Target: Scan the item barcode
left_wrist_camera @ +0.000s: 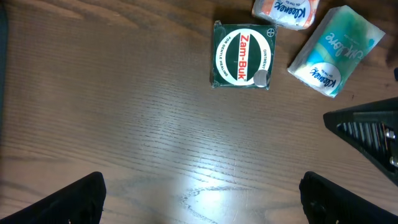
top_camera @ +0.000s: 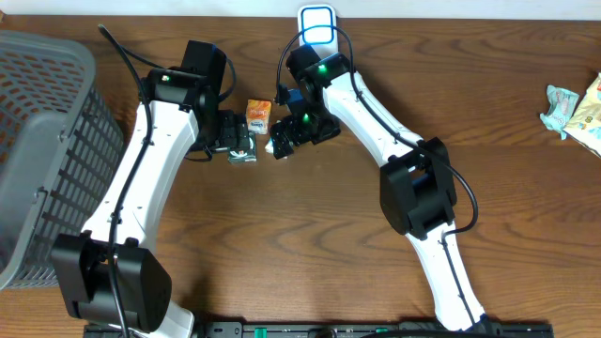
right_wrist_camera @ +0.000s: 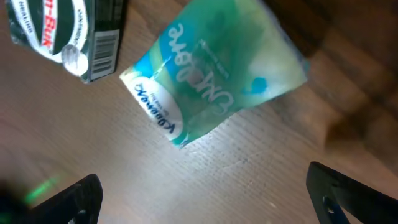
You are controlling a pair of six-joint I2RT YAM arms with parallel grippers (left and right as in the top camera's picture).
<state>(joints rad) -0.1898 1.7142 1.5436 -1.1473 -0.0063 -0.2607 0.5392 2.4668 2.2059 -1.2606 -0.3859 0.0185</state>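
A dark green Zam-Buk box (left_wrist_camera: 242, 56) lies flat on the wooden table, a barcode (right_wrist_camera: 106, 46) showing on its side. Beside it are an orange Kleenex pack (left_wrist_camera: 286, 11) and a teal Kleenex tissue pack (right_wrist_camera: 211, 81). In the left wrist view my left gripper (left_wrist_camera: 202, 205) is open and empty, short of the green box (top_camera: 242, 155). My right gripper (right_wrist_camera: 205, 199) is also open and empty, hovering just short of the teal pack. From overhead both grippers (top_camera: 235, 139) (top_camera: 285, 139) flank the orange pack (top_camera: 258, 113). A white device with a blue ring (top_camera: 317, 23) stands at the table's back edge.
A grey mesh basket (top_camera: 47, 141) fills the left side of the table. Loose snack packets (top_camera: 573, 108) lie at the far right edge. The right gripper's dark finger (left_wrist_camera: 367, 130) reaches into the left wrist view, close to the teal pack (left_wrist_camera: 336, 50).
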